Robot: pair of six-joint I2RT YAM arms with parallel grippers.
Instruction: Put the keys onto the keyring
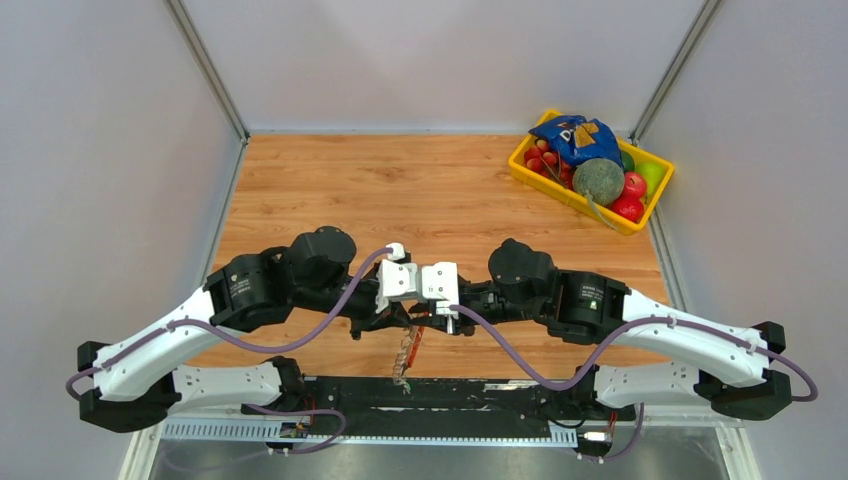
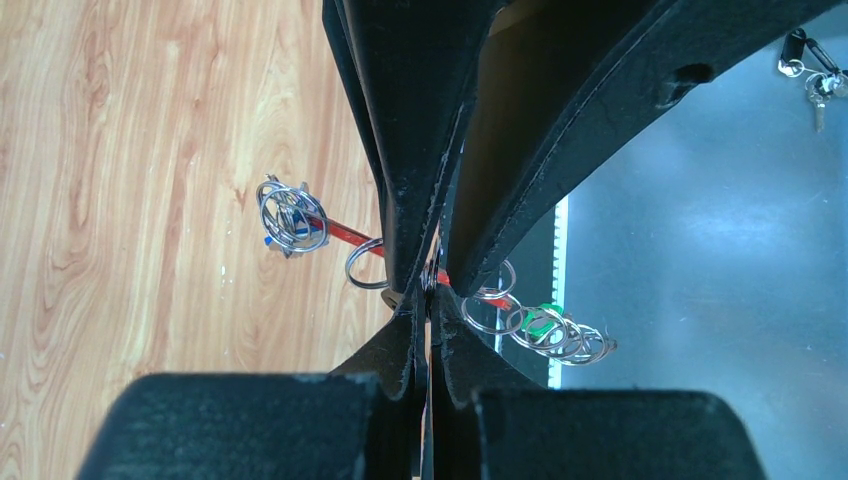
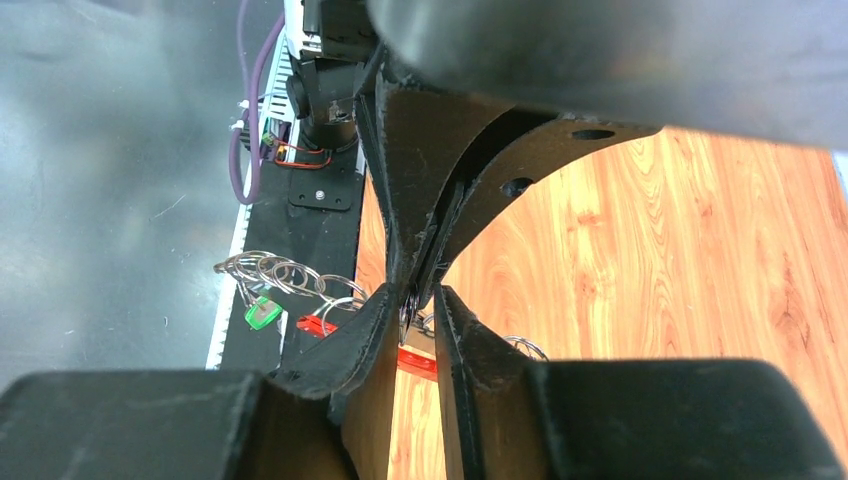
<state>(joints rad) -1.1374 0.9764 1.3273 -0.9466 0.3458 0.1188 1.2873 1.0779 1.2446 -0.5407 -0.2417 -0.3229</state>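
The keyring [image 1: 405, 355] is a chain of silver rings with a red strip and a green tag [image 2: 540, 318], hanging between the two grippers above the table's near edge. My left gripper [image 2: 430, 295] is shut on one of its rings. My right gripper [image 3: 418, 300] faces it tip to tip and is slightly open at the same spot, with a narrow gap between its fingers [image 3: 365, 330]. A bunch of rings [image 2: 290, 220] with a blue speck dangles to one side. The keys [image 2: 815, 80], a black-headed one showing, lie apart on the grey surface beyond the table edge.
A yellow bin [image 1: 640, 215] with fruit and a blue bag stands at the back right. A black rail [image 1: 450, 395] with a white strip runs along the near edge, under the hanging chain. Walls close in both sides.
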